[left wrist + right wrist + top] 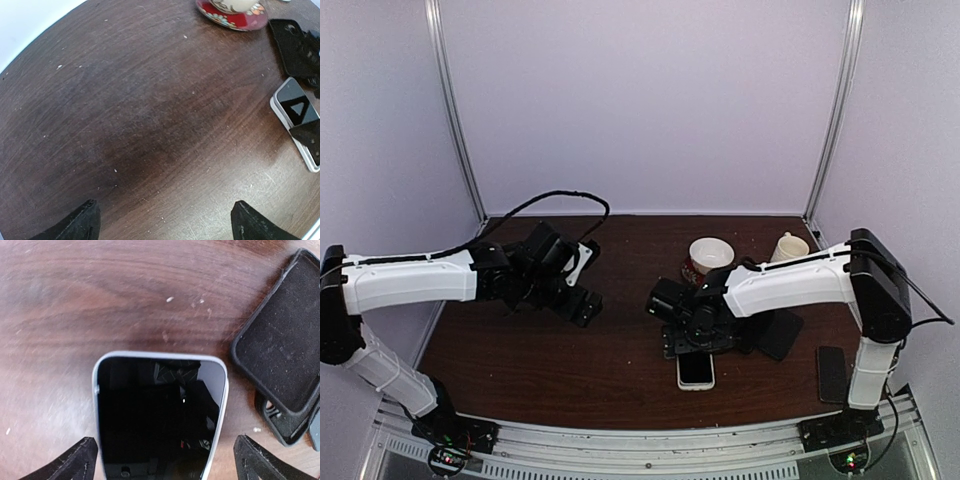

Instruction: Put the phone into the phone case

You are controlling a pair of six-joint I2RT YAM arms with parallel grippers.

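Tabletop [570, 365] is bearing your phone [160, 415] beside the case [282, 340]; your left gripper [162, 220] and right gripper [165, 452] are gaping, holding nothing.

The phone [695, 372], white-rimmed with a dark screen, lies flat and face up near the near edge of the bench [570, 360], right of centre; the black case [282, 340] lies hollow side up just beside it, not touching.

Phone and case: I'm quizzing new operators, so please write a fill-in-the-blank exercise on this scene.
The phone lies screen ___ on the table. The black case beside it is ___. The right gripper over the phone is ___.
Missing words: up; empty; open.
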